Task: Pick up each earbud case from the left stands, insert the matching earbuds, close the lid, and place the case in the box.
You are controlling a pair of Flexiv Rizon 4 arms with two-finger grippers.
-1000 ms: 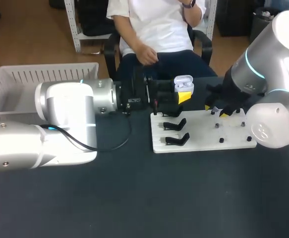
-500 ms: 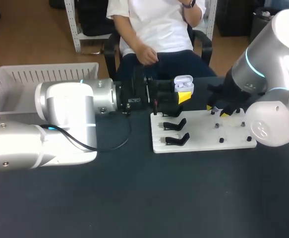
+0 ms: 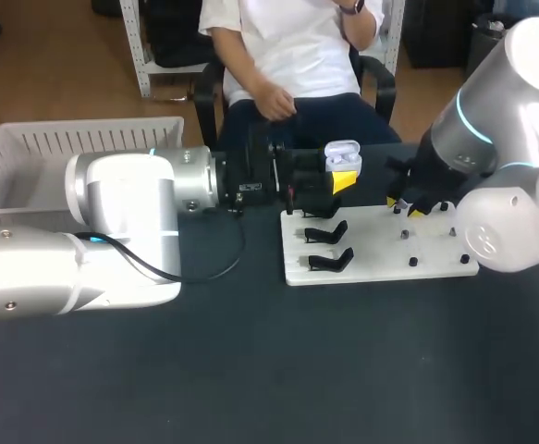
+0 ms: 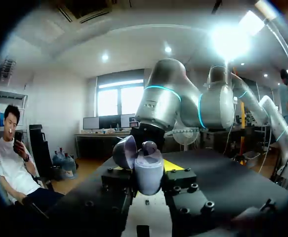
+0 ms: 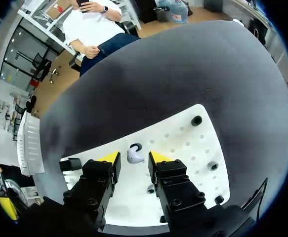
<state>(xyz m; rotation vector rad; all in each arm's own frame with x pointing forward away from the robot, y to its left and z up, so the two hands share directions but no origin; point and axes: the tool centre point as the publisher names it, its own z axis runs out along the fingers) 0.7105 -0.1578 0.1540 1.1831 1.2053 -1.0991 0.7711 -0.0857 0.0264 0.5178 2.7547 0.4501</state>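
- Dark table (image 3: pixel 251 370) filled the head view, with a white board (image 3: pixel 380 268) near the middle and a white slatted basket (image 3: pixel 75 139) off at the far left.
- Three black stands (image 3: pixel 327 233) sat on the board's left part, all bare.
- Left gripper (image 3: pixel 341 178) hung over the board's far left corner, clenched around the white earbud case (image 3: pixel 342 155), lid flipped up.
- Right gripper (image 3: pixel 408 205) was low over the far edge of the board, among the small black pegs (image 3: pixel 405 235).
- A little white label (image 3: pixel 251 190) on the left wrist was too small to read.
- Left wrist view: the earbud case (image 4: pixel 148 173) sat pinched upright between the left gripper (image 4: pixel 147 180) fingers, lid (image 4: pixel 125 152) hinged open to one side.
- Right wrist view: the right gripper (image 5: pixel 134 158) was spread, one yellow tip on each side of a white earbud (image 5: pixel 134 157), neither one touching it as far as I could see.
- That earbud sat at the top of a black socket on the board (image 5: pixel 183 148).
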